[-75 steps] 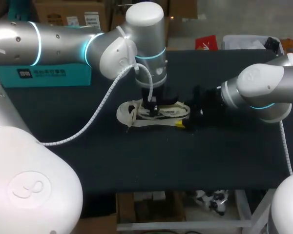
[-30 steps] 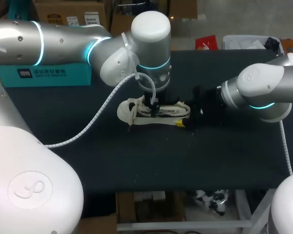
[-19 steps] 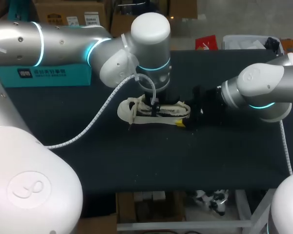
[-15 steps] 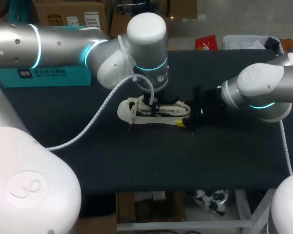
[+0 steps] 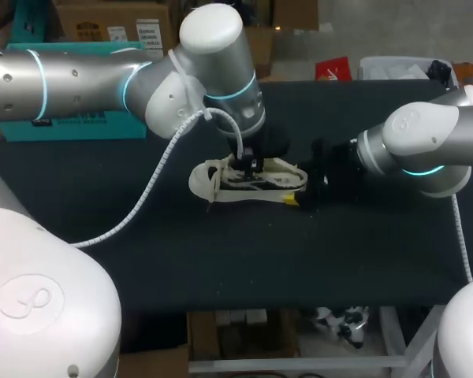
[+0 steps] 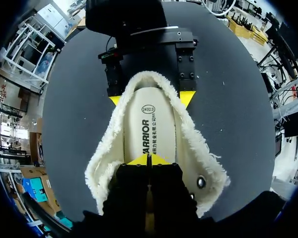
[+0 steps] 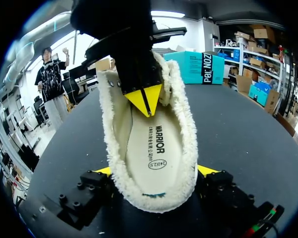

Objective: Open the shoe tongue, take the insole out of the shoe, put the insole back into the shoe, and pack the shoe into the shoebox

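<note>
A wide table [image 5: 221, 260] with a flat black top fills the scene, its front edge running straight across.

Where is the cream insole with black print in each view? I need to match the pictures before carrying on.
Head view: the cream insole with black print lies inside the cream fleece-lined shoe, mid-picture, beneath the left arm's jaws.
Left wrist view: the insole lies just ahead of the left arm's jaws, running toward the right arm's jaws.
Right wrist view: the insole runs ahead from between the right arm's jaws.
Shared landmark: the shoe's fleecy rim around it.
</note>
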`<state>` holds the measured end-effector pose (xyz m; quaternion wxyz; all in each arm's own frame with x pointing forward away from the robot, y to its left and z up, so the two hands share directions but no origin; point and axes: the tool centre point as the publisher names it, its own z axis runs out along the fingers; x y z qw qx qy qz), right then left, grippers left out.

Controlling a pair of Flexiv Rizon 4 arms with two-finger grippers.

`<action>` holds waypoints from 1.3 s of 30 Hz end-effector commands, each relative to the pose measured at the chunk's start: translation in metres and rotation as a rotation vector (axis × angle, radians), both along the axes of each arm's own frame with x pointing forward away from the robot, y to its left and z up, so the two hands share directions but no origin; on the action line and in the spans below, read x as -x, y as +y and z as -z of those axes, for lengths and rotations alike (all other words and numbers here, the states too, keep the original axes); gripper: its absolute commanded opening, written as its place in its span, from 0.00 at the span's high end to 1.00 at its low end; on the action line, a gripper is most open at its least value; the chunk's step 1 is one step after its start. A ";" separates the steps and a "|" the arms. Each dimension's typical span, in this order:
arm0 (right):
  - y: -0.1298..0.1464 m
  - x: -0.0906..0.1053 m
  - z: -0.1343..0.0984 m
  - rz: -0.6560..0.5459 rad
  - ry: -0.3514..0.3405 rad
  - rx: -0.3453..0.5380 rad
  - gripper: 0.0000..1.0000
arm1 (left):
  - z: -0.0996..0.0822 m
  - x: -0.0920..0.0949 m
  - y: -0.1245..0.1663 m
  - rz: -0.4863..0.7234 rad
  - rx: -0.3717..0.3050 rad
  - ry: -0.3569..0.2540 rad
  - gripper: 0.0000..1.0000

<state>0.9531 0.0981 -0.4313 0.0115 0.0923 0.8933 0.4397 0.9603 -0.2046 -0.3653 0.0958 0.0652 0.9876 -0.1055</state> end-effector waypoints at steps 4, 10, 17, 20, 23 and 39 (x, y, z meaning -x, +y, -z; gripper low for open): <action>0.000 0.000 0.007 -0.002 0.001 -0.001 1.00 | -0.022 0.007 0.001 0.017 0.027 0.017 1.00; 0.000 0.000 0.007 -0.002 0.001 -0.001 1.00 | -0.029 0.008 0.001 0.030 0.070 0.044 1.00; 0.000 0.000 0.007 -0.002 0.001 -0.001 1.00 | -0.023 0.010 0.011 0.043 0.154 0.101 1.00; 0.000 0.000 0.007 -0.002 0.001 -0.001 1.00 | -0.022 0.010 0.015 0.048 0.194 0.126 1.00; 0.000 0.000 0.007 -0.002 0.001 -0.001 1.00 | -0.023 0.012 0.018 0.054 0.226 0.137 1.00; 0.000 0.000 0.007 -0.002 0.001 -0.001 1.00 | -0.043 0.028 0.022 0.103 0.331 0.178 1.00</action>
